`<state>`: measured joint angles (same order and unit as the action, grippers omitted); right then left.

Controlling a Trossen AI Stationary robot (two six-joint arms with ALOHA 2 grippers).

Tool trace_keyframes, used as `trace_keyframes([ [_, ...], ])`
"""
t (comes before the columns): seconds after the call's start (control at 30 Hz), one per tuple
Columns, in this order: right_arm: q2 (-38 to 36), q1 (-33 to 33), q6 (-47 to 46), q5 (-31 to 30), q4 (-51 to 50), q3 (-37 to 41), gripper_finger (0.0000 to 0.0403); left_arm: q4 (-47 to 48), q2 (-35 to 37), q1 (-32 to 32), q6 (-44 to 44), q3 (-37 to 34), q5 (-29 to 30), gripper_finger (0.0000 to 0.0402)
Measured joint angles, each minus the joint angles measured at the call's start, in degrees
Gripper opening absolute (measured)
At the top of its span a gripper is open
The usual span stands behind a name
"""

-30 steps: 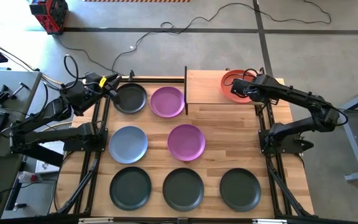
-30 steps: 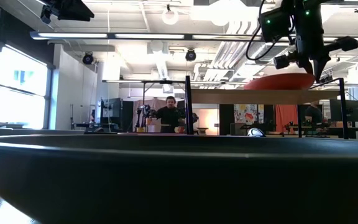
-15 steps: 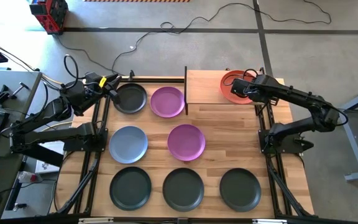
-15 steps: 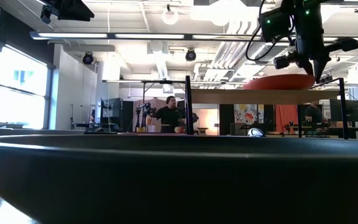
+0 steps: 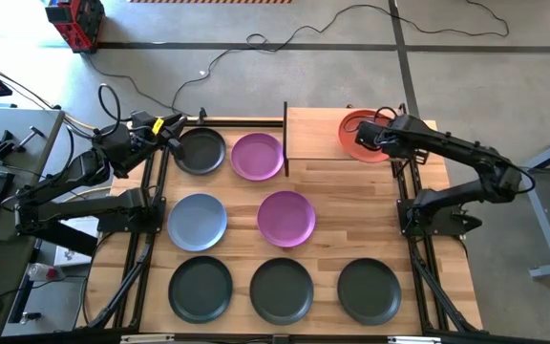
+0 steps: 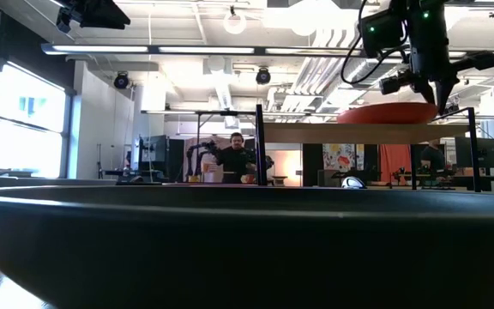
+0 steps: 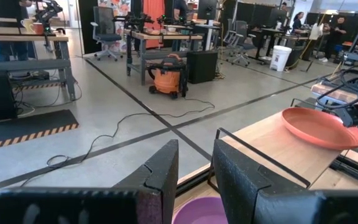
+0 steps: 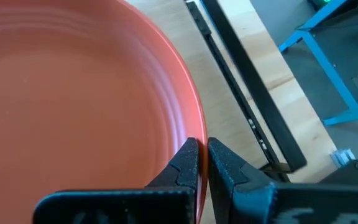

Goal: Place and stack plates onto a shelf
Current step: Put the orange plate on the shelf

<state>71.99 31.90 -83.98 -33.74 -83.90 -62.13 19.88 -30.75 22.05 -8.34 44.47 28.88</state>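
The orange-red plate [image 5: 355,132] is over the right part of the light-wood shelf [image 5: 315,134]; my right gripper [image 8: 202,146] is shut on it. In the low view the plate [image 6: 384,112] sits just above the shelf board [image 6: 358,133]. Whether they touch does not show. My left gripper [image 5: 175,134] is open at the table's far left, beside a dark plate [image 5: 200,150] and touching nothing. On the tabletop lie two purple plates [image 5: 257,156] [image 5: 286,218], a blue-grey plate [image 5: 197,221] and three dark plates in the near row [image 5: 282,290]. My right gripper pinches the orange-red plate's rim [image 8: 194,124] between its two fingers, on the plate's side nearest the table's right edge. The fingers [image 6: 431,86] come from the right and above, slanting down. The plate lies about level in the hold.
An upright black rod [image 5: 285,139] marks the shelf's left end, beside the far purple plate. The left half of the shelf board is bare wood. A dark plate's rim [image 6: 230,240] fills the foreground of the low view. People work in the room beyond the table.
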Motion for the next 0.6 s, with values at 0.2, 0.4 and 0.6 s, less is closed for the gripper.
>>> trace_keyframes([
  [0.2, -1.68, -0.04, -4.57, 1.07, -1.13, 0.00, 0.0001, 0.00, 0.01, 0.00, -0.04, 0.00, 0.00, 0.0090],
  [0.4, -2.23, -0.03, -6.02, 0.83, -0.99, 0.00, 0.0001, -0.01, 0.01, 0.01, -2.06, 0.00, -0.02, 0.0090],
  [0.6, -2.23, 0.16, -6.02, 1.79, -1.04, 0.00, 0.0001, -0.02, 0.01, 0.01, -2.05, 0.00, -0.02, 0.0090],
])
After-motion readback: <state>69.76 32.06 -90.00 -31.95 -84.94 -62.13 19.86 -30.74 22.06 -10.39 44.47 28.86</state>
